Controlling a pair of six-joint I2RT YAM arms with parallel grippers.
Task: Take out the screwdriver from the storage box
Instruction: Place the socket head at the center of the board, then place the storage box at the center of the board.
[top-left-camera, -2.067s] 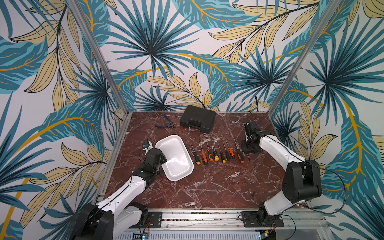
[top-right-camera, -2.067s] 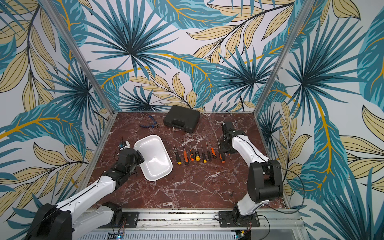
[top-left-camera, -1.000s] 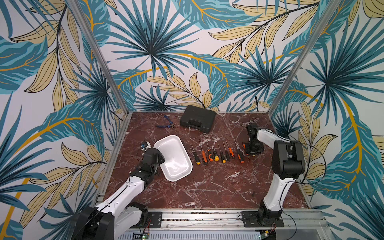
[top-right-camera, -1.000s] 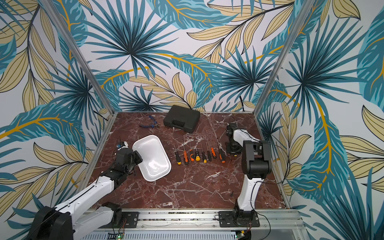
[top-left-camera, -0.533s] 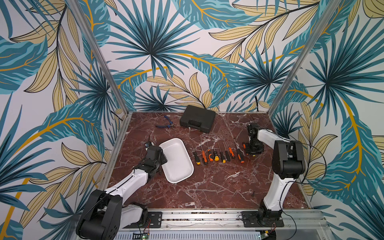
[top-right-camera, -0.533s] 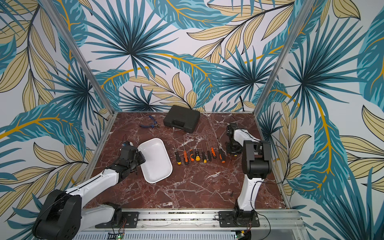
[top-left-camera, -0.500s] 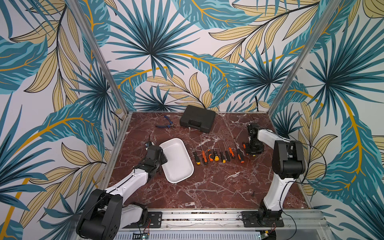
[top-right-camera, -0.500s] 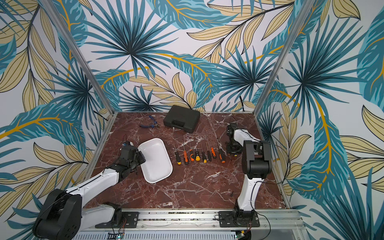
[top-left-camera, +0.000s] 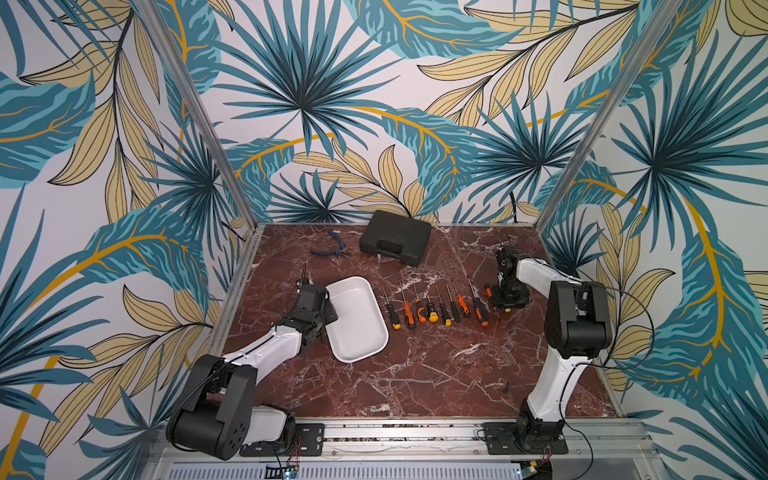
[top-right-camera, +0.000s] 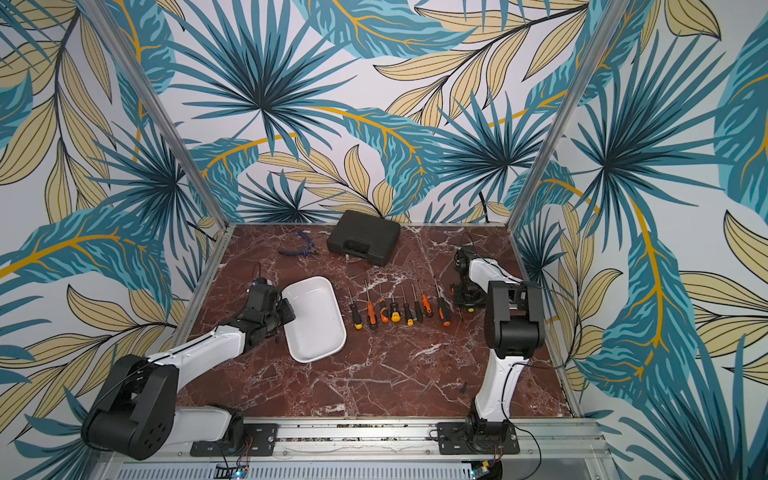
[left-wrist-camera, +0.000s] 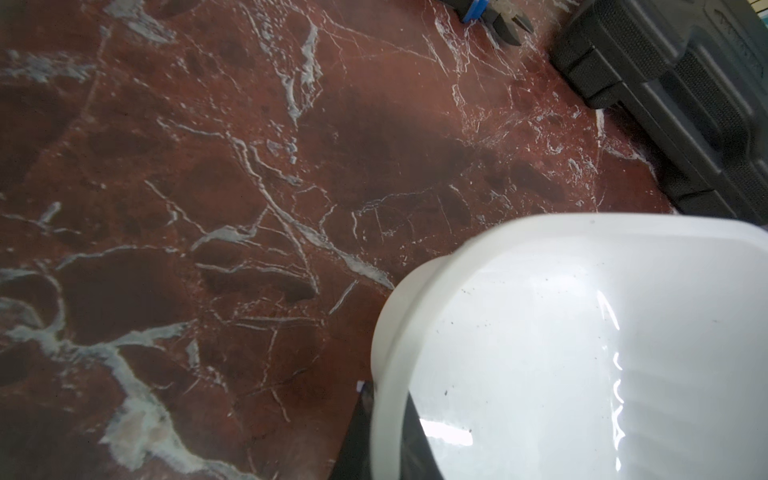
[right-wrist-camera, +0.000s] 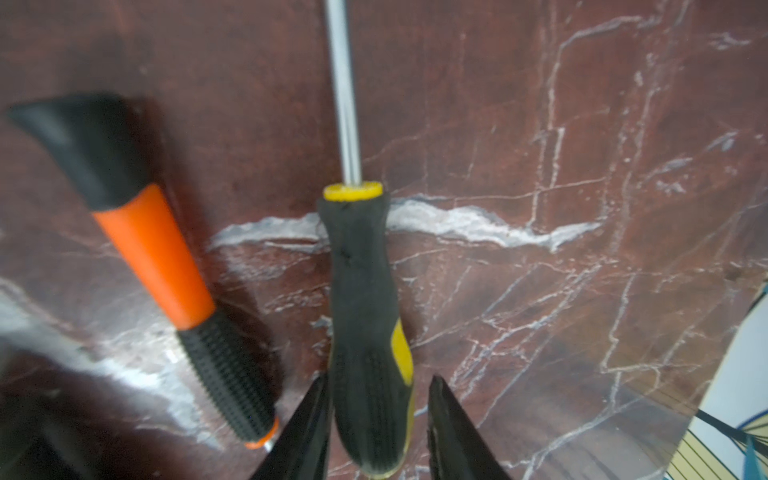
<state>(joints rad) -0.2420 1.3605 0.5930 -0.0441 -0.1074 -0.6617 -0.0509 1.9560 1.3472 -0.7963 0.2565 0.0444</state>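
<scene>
Looking at the right gripper (right-wrist-camera: 378, 380) first: its black wedge-shaped jaws stood partly open astride the butt of the screwdriver (right-wrist-camera: 361, 291). One jaw was right against the handle and the other had a clear gap, so nothing was actually clamped. That screwdriver had a rubbery black handle with yellow inlay and a yellow collar, plus a plain steel shaft. It lay flat on the red-brown, white-veined marble table (top-left-camera: 415, 374), well apart from the box. Just beside it lay an orange screwdriver (right-wrist-camera: 153, 249) with a ribbed black grip.

The right arm was folded up tight, elbow high, wrist pointing down at the right end of the row (top-left-camera: 432, 309).

The left gripper (left-wrist-camera: 388, 411) was pinched closed on the rim of the storage box (top-left-camera: 357, 320), a glossy white plastic tub with rounded corners and dust specks inside. That arm reached low and forward across the table to the tub's left side.

Counts: nine screwdrivers as best I could tell, all side by side, one tub, one textured black hard case (top-left-camera: 395, 243) and one pair of blue-handled pliers (top-left-camera: 332, 249) at the back.
</scene>
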